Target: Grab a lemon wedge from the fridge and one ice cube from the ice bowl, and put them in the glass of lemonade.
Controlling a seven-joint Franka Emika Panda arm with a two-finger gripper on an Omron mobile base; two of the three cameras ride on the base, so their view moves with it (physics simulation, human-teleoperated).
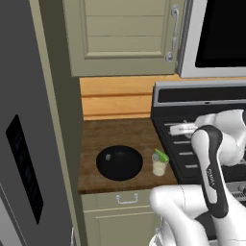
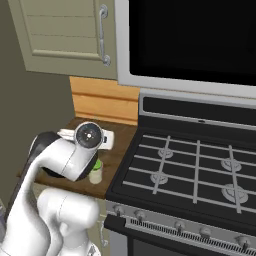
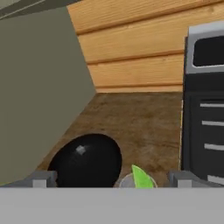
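fridge [image 1: 29, 144]: cut by the left edge in the left base view
ice bowl [image 2: 52, 176]: in full view in the left base view
glass of lemonade [image 3: 136, 180]: in full view in the left base view
ice cube [image 3: 80, 150]: too small to tell

A glossy white robot arm [image 1: 211, 158] built of rounded, bulbous segments, with dark grey to black joints between the shells. A black band runs along one link, bearing small pale lettering too fine to read. A round dark cap with a silvery centre closes one joint [image 2: 89, 134]. Two small grey finger tips [image 3: 41, 179] end the hand.
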